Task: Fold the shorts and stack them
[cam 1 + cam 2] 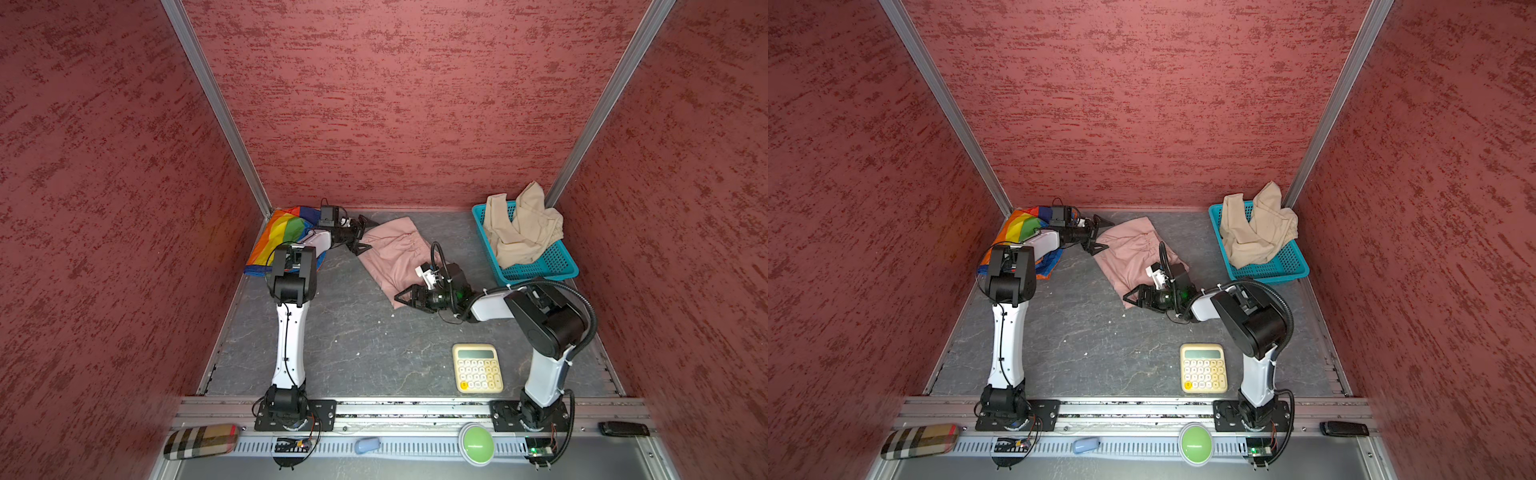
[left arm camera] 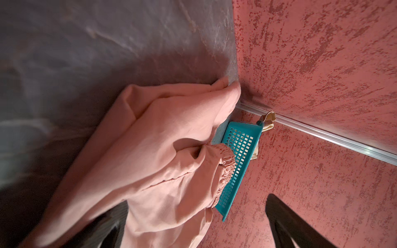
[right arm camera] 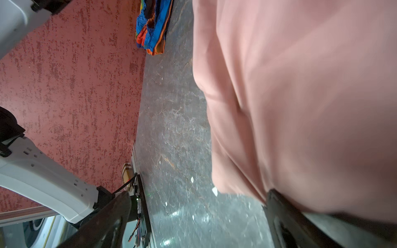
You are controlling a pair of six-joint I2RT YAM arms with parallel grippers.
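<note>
The left tool [image 1: 370, 236] stands spread wide at the far left edge of the pink shorts [image 1: 395, 253]. In the left wrist view the pink cloth lies between its dark fingers [image 2: 296, 225] and overlaps one of them, and nothing is pinched. The right tool [image 1: 401, 297] is spread just as wide at the near corner of the same shorts. In the right wrist view the cloth edge sits close against one of its fingers [image 3: 103, 225], but contact cannot be told for sure.

The pink shorts lie crumpled and partly doubled over in the far half of the bench [image 1: 353, 345], about midway between its side edges, with the gathered waist turned toward the right.

The rainbow shorts [image 1: 282, 235] lie bunched in the far left corner, partly hidden behind the left arm. The beige shorts [image 1: 519, 232] are heaped in a teal basket [image 1: 552, 266] in the far right corner and rise above its rim.

A cream calculator [image 1: 478, 368] lies near the bench's near edge, right of the middle and beside the right arm's base, well apart from all the shorts.
</note>
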